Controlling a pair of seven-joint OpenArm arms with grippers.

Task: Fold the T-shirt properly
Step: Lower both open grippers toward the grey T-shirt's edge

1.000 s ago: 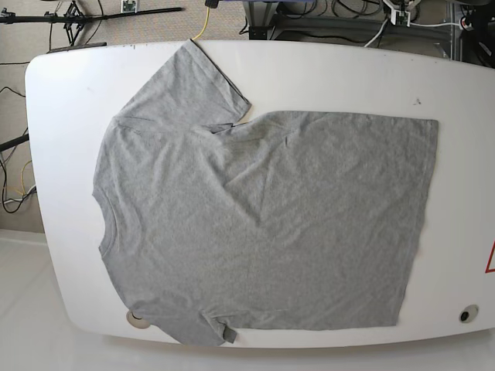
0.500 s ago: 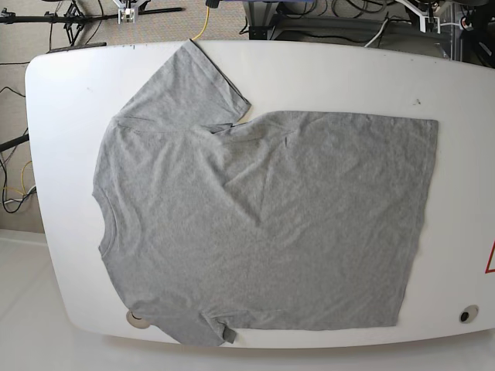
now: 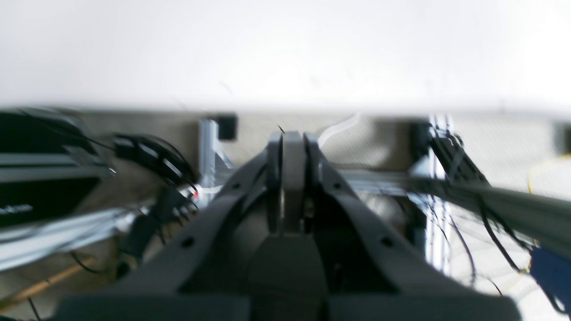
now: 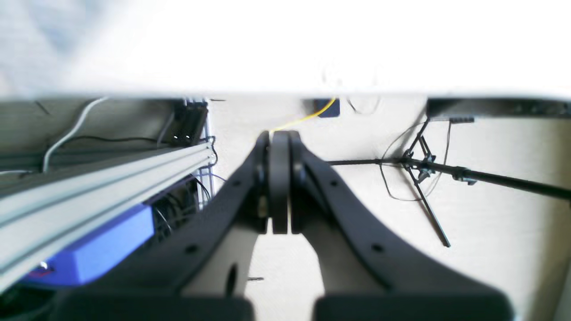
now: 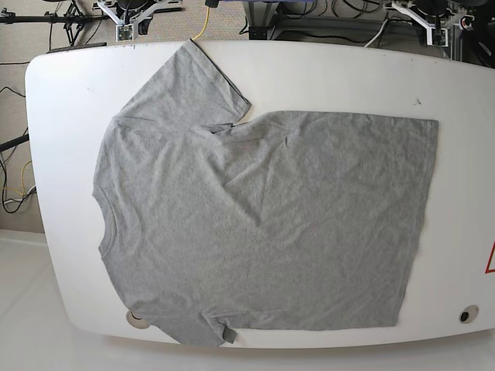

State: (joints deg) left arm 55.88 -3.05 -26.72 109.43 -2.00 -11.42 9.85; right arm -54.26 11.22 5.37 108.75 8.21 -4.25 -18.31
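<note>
The T-shirt (image 5: 263,224), heather-grey with its plain side up, lies spread flat on the white table (image 5: 332,73). Its neck points left and its hem right. One sleeve (image 5: 186,89) fans out at the far left; the near sleeve (image 5: 209,331) is tucked at the front edge. My left gripper (image 3: 292,142) is shut on nothing, behind the table's far edge. My right gripper (image 4: 279,139) is likewise shut and empty. In the base view the right arm (image 5: 124,19) shows at the top left and the left arm (image 5: 433,17) at the top right, both apart from the shirt.
A round hole (image 5: 468,314) sits at the table's front right corner, another (image 5: 138,317) partly under the shirt. A red mark (image 5: 490,261) is at the right edge. Cables, metal frames and a tripod (image 4: 424,171) stand on the floor behind the table.
Both arms have come further into the top of the base view, toward the table's far edge. The T-shirt has not moved.
</note>
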